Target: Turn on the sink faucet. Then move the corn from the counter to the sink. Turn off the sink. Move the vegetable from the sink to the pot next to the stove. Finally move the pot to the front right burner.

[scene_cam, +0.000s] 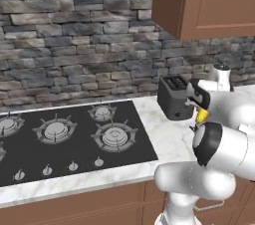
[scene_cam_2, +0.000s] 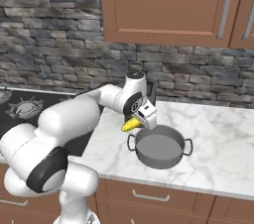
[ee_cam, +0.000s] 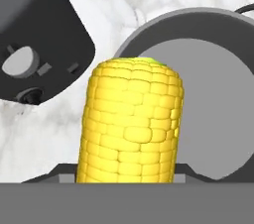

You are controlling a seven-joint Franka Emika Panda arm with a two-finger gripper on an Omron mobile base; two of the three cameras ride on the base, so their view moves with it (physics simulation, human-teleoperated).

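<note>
Yellow corn (ee_cam: 130,124), grey pot (scene_cam_2: 159,147), black toaster (scene_cam: 175,97)

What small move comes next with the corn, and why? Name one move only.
Probably carry the corn a little further over the pot, then release. The gripper, jaws shut on the cob, hangs at the pot's near-left rim, beside the toaster; in the hand view the cob's tip just overlaps the pot's opening, so dropping now might clip the rim.

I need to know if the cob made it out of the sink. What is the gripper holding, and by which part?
The gripper holds the corn by its lower end, the free end pointing away from the pot.
</note>
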